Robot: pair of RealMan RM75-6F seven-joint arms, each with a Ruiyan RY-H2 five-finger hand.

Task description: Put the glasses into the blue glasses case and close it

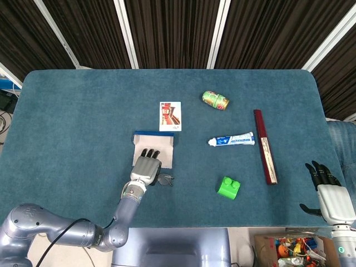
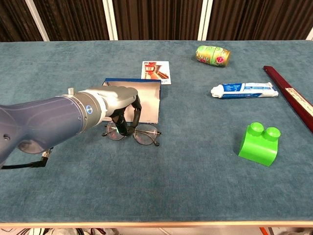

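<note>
The blue glasses case [image 1: 155, 139] lies open on the blue table, its pale inside [image 2: 148, 100] facing up. Just in front of it are the thin-rimmed glasses [image 2: 145, 134], also seen in the head view [image 1: 166, 179]. My left hand [image 2: 117, 100] reaches down over their left lens, and its fingertips [image 2: 123, 128] pinch the frame at the bridge. The left side sits slightly raised while the right lens stays low by the cloth. From above, the left hand [image 1: 146, 168] hides the left part of the glasses. My right hand [image 1: 328, 192] hangs open beyond the table's right front corner, holding nothing.
A picture card [image 1: 170, 116] lies behind the case. To the right are a green can [image 1: 215, 100], a toothpaste tube [image 1: 232, 140], a long dark red box [image 1: 265, 146] and a green block [image 1: 229, 187]. A box of toys [image 1: 289, 249] stands below the table's edge.
</note>
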